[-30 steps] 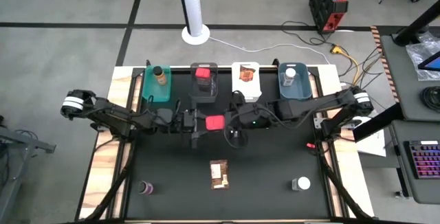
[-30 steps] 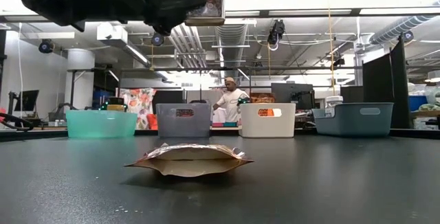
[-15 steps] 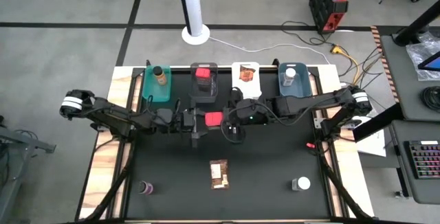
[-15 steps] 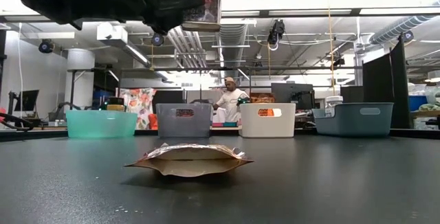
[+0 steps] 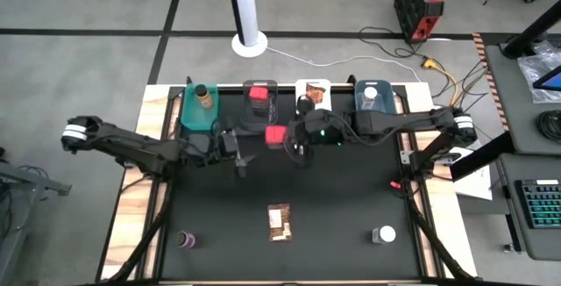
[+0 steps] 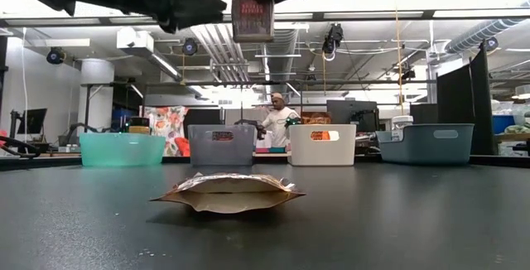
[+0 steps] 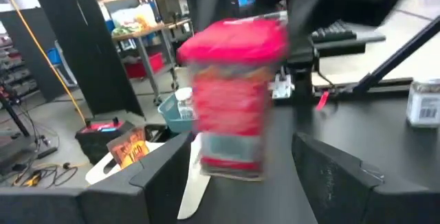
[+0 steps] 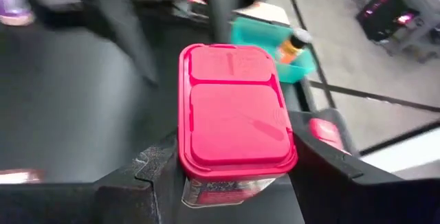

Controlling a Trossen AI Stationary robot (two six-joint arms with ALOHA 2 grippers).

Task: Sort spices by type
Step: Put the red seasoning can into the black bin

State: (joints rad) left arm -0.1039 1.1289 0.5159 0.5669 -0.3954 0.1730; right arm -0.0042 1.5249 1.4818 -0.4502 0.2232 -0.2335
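Note:
A red square tub [image 5: 275, 135] with a red lid hangs in the air near the far bins, held by my right gripper [image 5: 287, 139], which is shut on it. My left gripper [image 5: 246, 152] is open and stands just left of the tub, apart from it; its wrist view shows the tub [image 7: 237, 93] ahead of its spread fingers. On the table lie a flat brown packet [image 5: 280, 222], a purple bottle [image 5: 186, 239] and a white-capped jar [image 5: 383, 234]. The packet [image 6: 228, 192] lies flat in the low view. My right gripper [image 8: 232, 161] pinches the red tub between its two fingers, on its opposite side walls [image 8: 196, 186] just under the lid. The fingers come level from the table's right. The tub [image 6: 252, 13] is lifted clear of the table and stands upright, lid up.
Four bins stand in a row at the far edge: a teal bin [image 5: 195, 115] with a brown bottle, a grey bin [image 5: 260, 112] with a red tub, a white bin [image 5: 316, 110] with an orange packet, a blue bin [image 5: 372, 110] with a white-capped jar. A person stands beyond the table.
My right gripper has carried the red tub toward the far edge and the grey bin, lifting it slightly. My left gripper, which stood right at the tub a second ago, has drawn back toward the table's left and is apart from it now.

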